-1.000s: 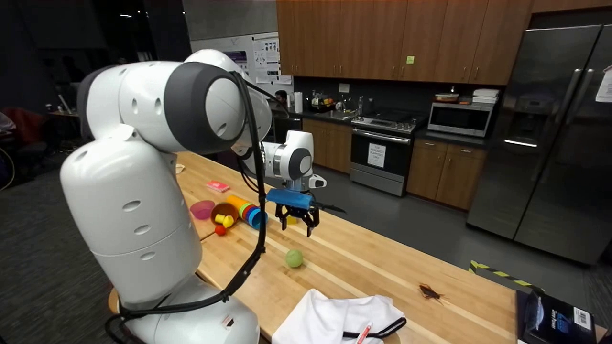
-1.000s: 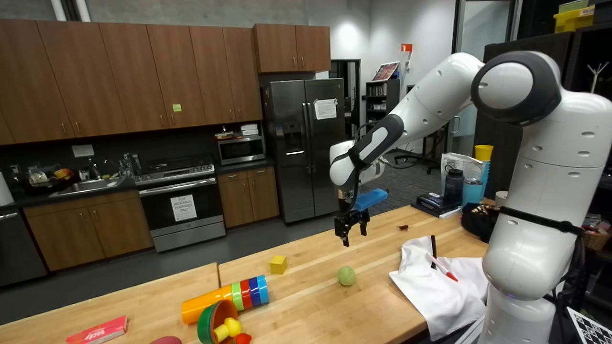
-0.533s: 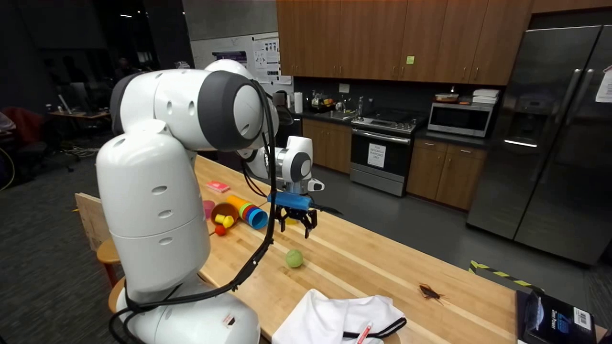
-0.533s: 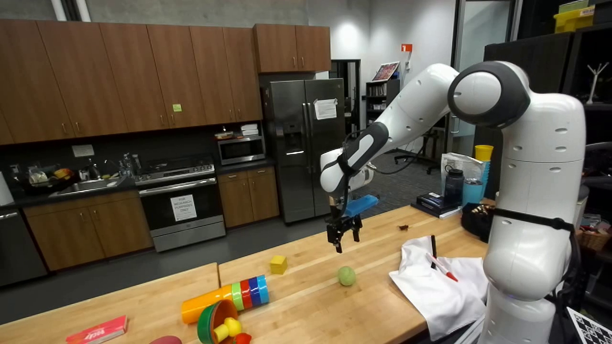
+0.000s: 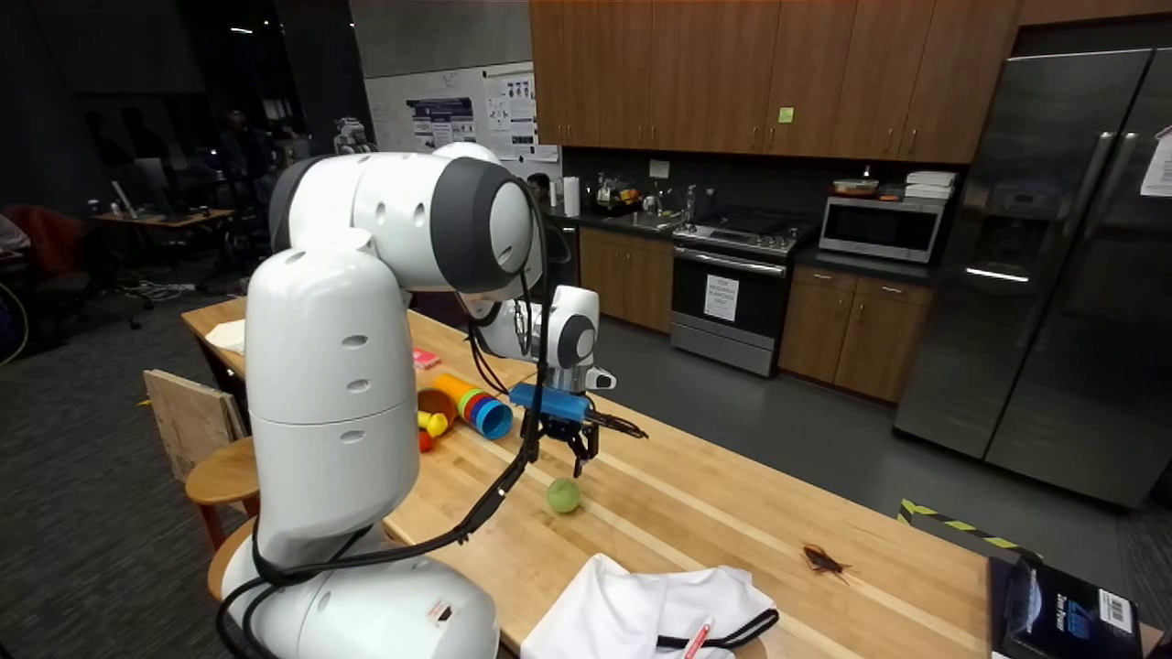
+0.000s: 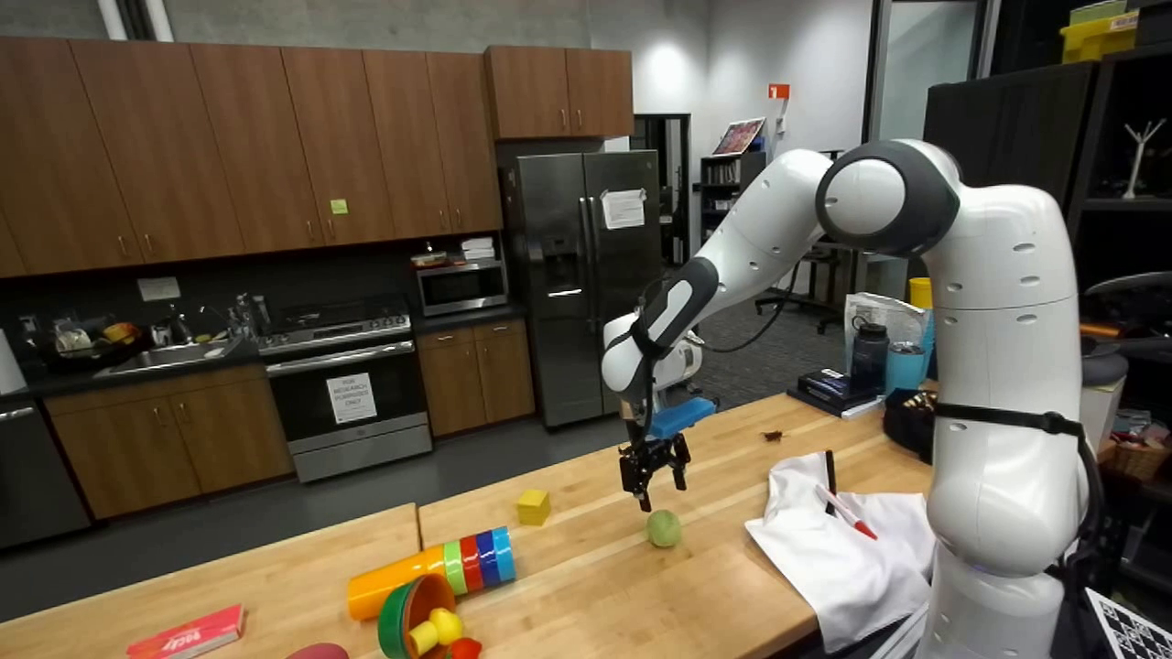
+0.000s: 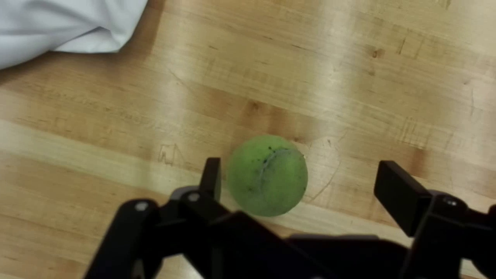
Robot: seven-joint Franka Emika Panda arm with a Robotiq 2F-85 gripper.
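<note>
A green ball, scuffed and speckled, rests on the wooden table. My gripper is open above it, its black fingers wide apart with nothing held. In the wrist view the ball appears between the fingers, much closer to the left one than to the right finger. In an exterior view the fingertips of the gripper hang just above and behind the ball, apart from it. A blue block-like piece is fixed on the gripper. In the exterior view with the ball, a cable partly hides the fingers.
A yellow cube and stacked coloured cups lie to one side, near a green-orange bowl with a yellow toy. Opposite lies a white cloth with a red-tipped marker. A brown insect figure lies farther along.
The gripper has come down and closer to the ball, shifting left in both exterior views. Its jaws have stayed open. The ball and other objects have not moved.
</note>
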